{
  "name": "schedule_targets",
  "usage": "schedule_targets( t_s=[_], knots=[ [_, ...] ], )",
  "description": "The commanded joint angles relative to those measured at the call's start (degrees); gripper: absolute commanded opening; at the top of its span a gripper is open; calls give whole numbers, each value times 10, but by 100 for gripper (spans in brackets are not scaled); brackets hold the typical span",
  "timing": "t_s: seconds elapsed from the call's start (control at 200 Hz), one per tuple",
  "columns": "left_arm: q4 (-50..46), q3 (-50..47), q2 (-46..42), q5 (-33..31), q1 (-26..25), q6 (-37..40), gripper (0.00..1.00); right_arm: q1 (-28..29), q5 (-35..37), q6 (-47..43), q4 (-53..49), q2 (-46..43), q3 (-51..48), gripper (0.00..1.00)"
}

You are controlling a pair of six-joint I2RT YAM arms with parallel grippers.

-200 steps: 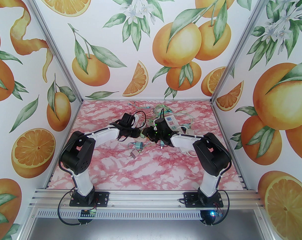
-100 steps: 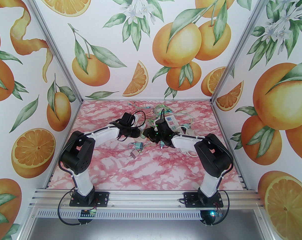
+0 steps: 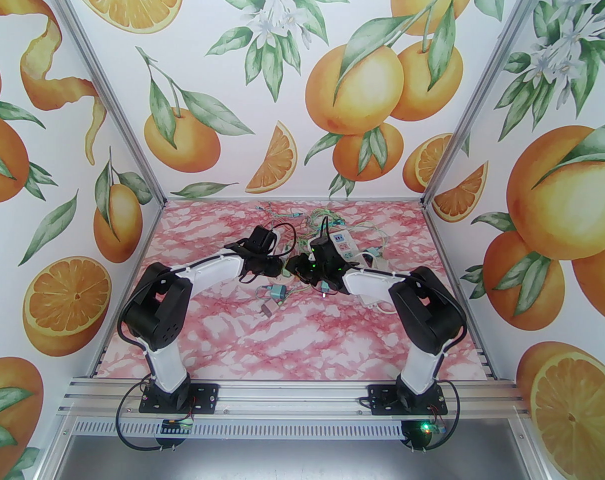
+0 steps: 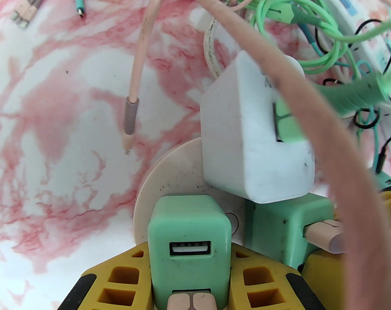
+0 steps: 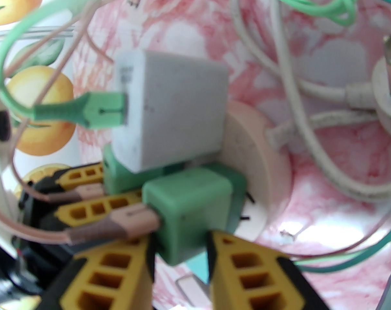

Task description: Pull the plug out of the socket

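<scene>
Since a second ago the left wrist has edged toward the right arm, so the two grippers now sit almost touching in the top view. Closest in, the left gripper [image 4: 189,252] is pressed onto the bare-port green plug [image 4: 189,234], a finger on either flank. The right gripper [image 5: 181,241] pinches the cabled green plug [image 5: 185,211], whose pink lead [image 5: 131,221] runs out past one finger. Just beyond both sets of fingertips, the two plugs sit side by side in the round socket [image 4: 169,173]. What may be dark pins show in a gap between the cabled plug and the socket face. Beyond them a white charger [image 4: 247,147] with a green cable [image 4: 350,92] is seated in the same socket, and farther off lies a power strip [image 4: 360,24]. Judged from this, both grips are set and the pull itself is in hand. Next, one hand should brace while the other draws straight back along the pins, without twisting or snagging the loose leads.
</scene>
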Motion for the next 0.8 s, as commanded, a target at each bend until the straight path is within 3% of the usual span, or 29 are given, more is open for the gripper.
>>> schedule_targets(
  t_s=[0.0,0.09,0.205,0.485,0.796],
  knots=[
    [-22,17,-30,-42,-10,20,10,-8,46,-17,-115,43,-12,32],
    [-24,19,-35,-45,-9,17,10,-8,47,-18,-117,44,-10,32],
    [-19,21,-38,16,17,-3,9,-9,47,-18,-118,47,-10,31],
    [-21,32,-57,92,75,-26,9,-8,50,-21,-121,46,-13,31],
    [-32,36,-48,79,64,-4,10,-8,43,-24,-120,55,-4,31]
  ],
)
